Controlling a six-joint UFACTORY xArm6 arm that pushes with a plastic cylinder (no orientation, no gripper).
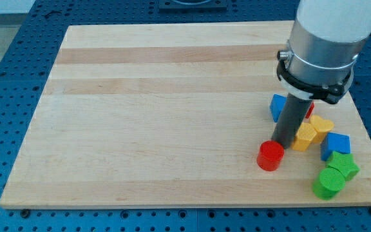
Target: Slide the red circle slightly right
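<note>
The red circle (270, 155) is a short red cylinder lying on the wooden board (160, 109) at the view's lower right. My tip (280, 141) ends the dark rod just above and slightly right of the red circle, close to its top edge; whether it touches cannot be told. The rod and the arm's grey and white body hide part of the blocks behind them.
Left of the rod lies a blue block (277, 107), and right of it lie a small red block (310, 110) mostly hidden, a yellow block (304, 136), a yellow heart (321, 124), a blue block (336, 144), a green star (344, 166) and a green cylinder (328, 182) near the board's right edge.
</note>
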